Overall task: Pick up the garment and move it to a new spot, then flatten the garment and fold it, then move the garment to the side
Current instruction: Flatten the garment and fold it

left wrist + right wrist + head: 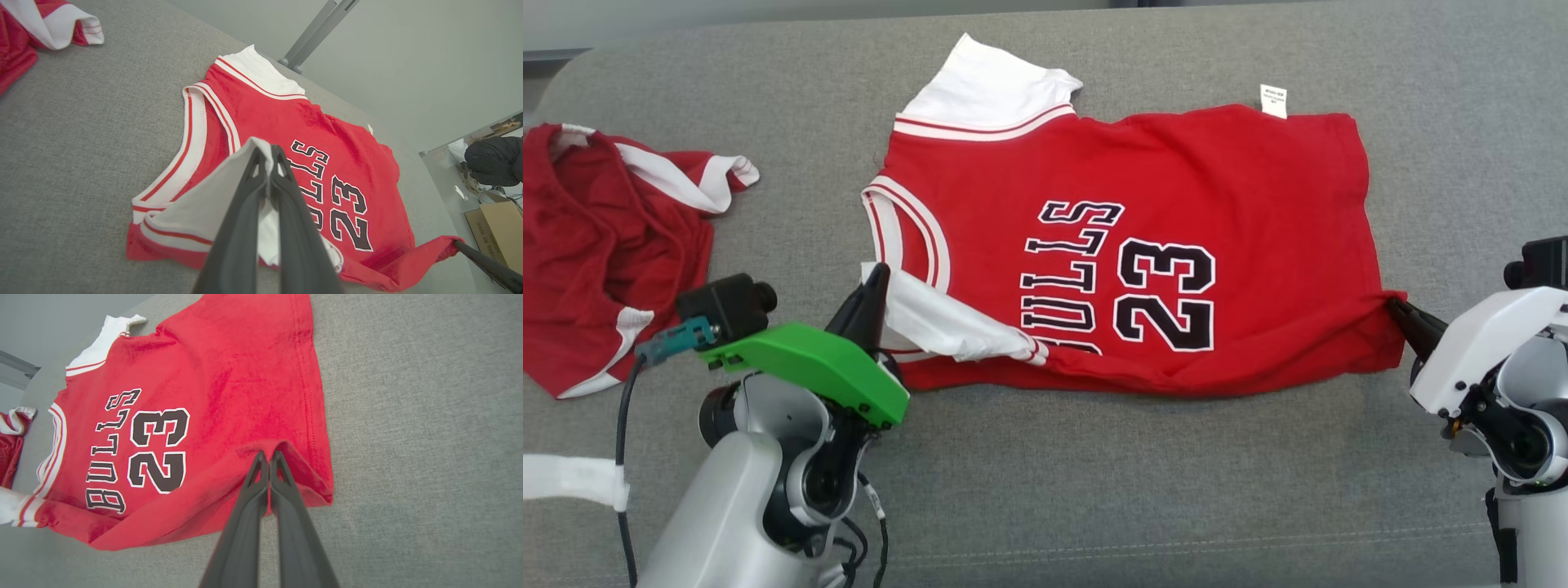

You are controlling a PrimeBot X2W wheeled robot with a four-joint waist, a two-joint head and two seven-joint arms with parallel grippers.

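Note:
The garment (1176,196) is a red jersey with white sleeves and black "BULLS 23" lettering, spread sideways on the grey surface. My left gripper (877,276) is shut on its near white sleeve (204,204), lifted and folded over the red chest. My right gripper (1393,304) is shut on the near hem corner (286,457) at the jersey's right end, pulling a red ridge up. In the wrist views both pairs of dark fingers (265,163) (267,461) pinch cloth between their tips. The far white sleeve (984,86) lies flat at the top.
A second red-and-white garment (596,245) lies crumpled at the left edge of the grey cushion (1094,490). A white strap (572,478) crosses the lower left. Beyond the cushion, in the left wrist view, stand a metal post (314,32) and a cardboard box (498,228).

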